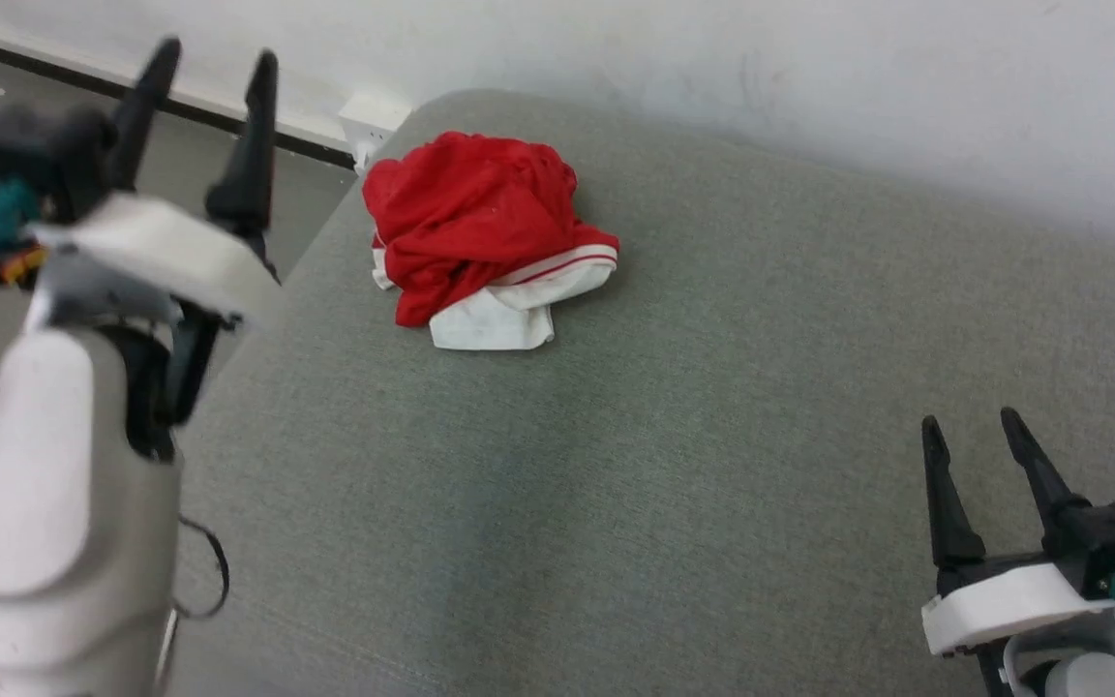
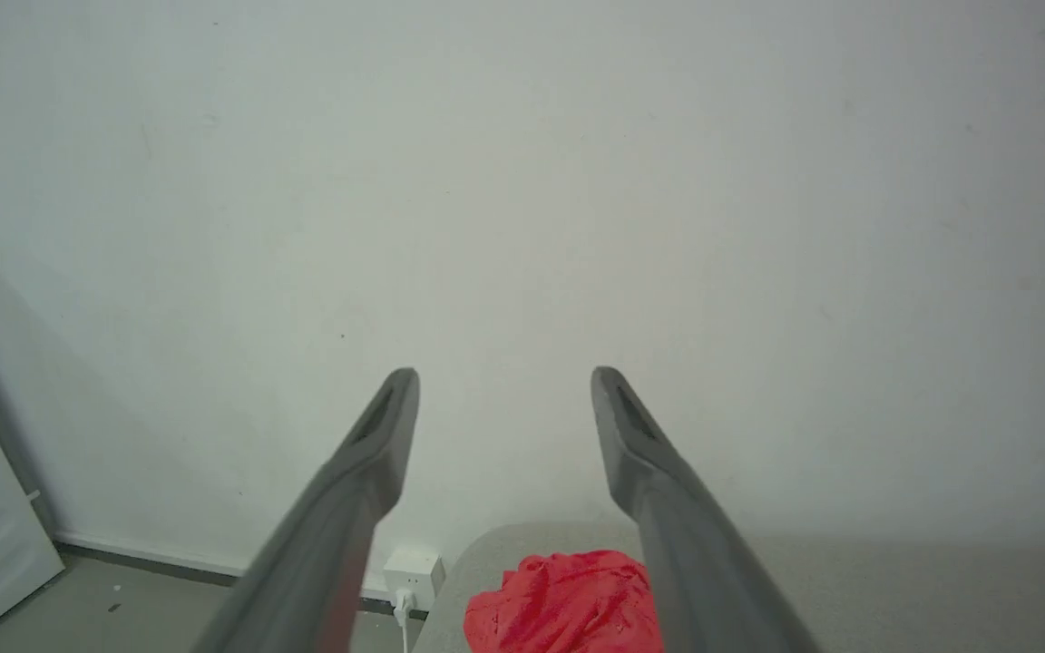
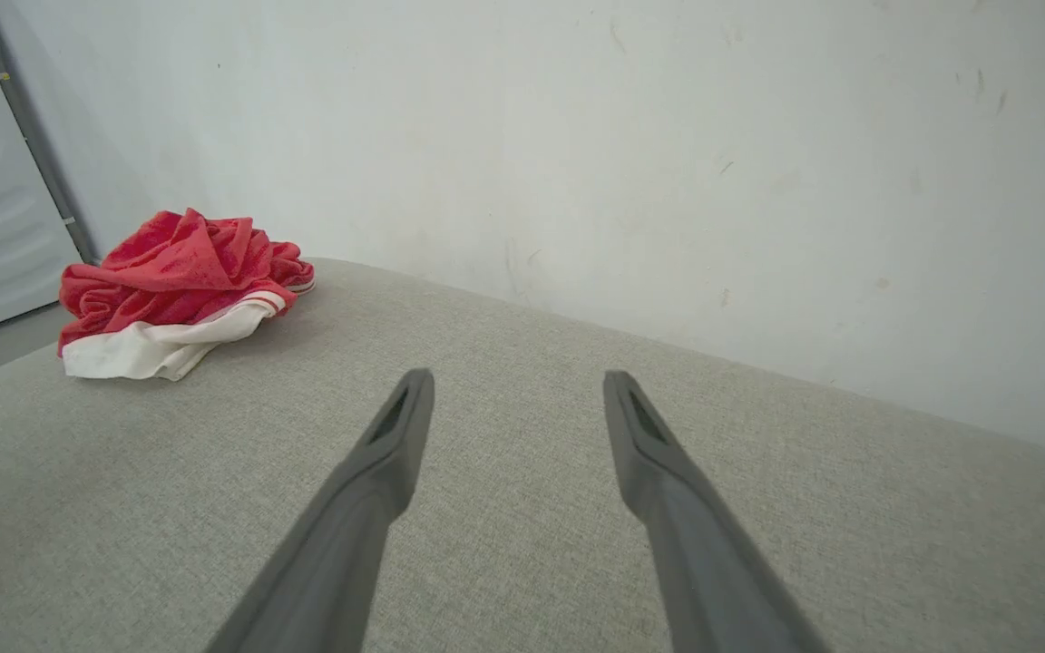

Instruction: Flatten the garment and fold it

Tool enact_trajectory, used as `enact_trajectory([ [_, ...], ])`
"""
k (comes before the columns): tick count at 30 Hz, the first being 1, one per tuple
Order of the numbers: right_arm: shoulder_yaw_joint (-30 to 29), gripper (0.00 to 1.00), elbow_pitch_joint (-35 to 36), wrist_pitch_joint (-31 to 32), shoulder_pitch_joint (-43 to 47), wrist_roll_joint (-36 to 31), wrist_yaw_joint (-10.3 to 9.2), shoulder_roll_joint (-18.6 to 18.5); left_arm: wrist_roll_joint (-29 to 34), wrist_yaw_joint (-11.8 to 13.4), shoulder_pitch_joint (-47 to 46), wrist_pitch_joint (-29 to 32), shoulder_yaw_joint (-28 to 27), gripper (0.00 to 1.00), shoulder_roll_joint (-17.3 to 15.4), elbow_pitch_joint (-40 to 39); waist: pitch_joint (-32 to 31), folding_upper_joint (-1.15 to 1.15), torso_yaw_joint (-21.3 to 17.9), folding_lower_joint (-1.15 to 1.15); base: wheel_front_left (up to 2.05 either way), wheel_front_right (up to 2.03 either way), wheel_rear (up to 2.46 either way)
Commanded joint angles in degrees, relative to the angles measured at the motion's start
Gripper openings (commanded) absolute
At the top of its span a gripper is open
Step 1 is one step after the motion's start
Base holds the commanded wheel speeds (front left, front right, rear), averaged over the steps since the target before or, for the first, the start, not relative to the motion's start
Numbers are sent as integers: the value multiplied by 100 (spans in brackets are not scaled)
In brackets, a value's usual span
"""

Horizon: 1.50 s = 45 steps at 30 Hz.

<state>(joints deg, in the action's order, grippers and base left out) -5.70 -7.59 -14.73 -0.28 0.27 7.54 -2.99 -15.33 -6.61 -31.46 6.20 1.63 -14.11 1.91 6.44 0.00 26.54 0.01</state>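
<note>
Garment [image 1: 480,227] is lying as a crumpled red heap on the grey cushion [image 1: 712,465], at the far left corner, near the wall [image 1: 809,77]. White cloth with a red-striped band is sticking out at the heap's near edge; I am reading it as a sleeve [image 1: 495,324]. No letters or number are showing.

Left gripper [image 1: 218,50]: I am holding it raised beside the cushion's left edge, left of the heap and apart from it. Its fingers are spread, with nothing between them. In the left wrist view the heap is sitting low, under my fingertips.

Right gripper [image 1: 970,416]: I am hovering it over the near right of the cushion, well apart from the garment. Its fingers are parted and empty.

Step, as I am judging it: this is the approach to the first grasp. Flattening is not yet begun, and folding is waiting on it.

The next move is calling for:
- bringing the left gripper alone in to the heap, the right one staying over the right of the cushion;
- finding an edge to pinch, the white sleeve being the clearest handle;
- lifting and pulling toward the open middle, since the corner is giving little room to spread.
</note>
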Motion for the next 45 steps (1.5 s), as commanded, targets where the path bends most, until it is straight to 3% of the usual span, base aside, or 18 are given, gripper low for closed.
enact_trajectory([
  [1,3,100,70,-10,-114,-58,-5,12,14,-34,-228,89,55,100,-136,158,243,0,-151,-1,0,0,0],
  [13,-51,100,1169,480,-229,-515,-5,12,-791,-86,-1740,768,1398,100,-1207,1575,1108,0,-579,-1,0,0,0],
  [25,31,100,2366,1013,-348,-936,-5,12,-2329,-87,-2328,1434,2054,100,-1475,2548,2076,0,-906,-1,0,0,0],
  [34,-47,100,2881,1227,-347,-1086,-5,12,-2589,-87,-2694,1683,2799,100,-1749,3212,2658,0,-1123,-1,0,0,0],
  [42,-30,100,3026,1261,-428,-1083,-5,9,-3290,-88,-2830,1860,3382,100,-1937,3431,2896,0,-1263,-1,0,0,0],
  [43,-47,100,3043,1266,-429,-1085,-5,4,-3328,-88,-2845,1838,3459,43,-1970,3448,2911,0,-1264,-1,0,0,0],
  [44,-63,100,3060,1271,-431,-1085,-5,0,-3375,-88,-2858,1798,3525,0,-1996,3457,2924,0,-1263,-1,0,0,0],
  [45,-77,100,3072,1275,-432,-1086,-5,-4,-3429,-88,-2872,1752,3583,0,-2018,3468,2932,0,-1260,-1,0,0,0],
])
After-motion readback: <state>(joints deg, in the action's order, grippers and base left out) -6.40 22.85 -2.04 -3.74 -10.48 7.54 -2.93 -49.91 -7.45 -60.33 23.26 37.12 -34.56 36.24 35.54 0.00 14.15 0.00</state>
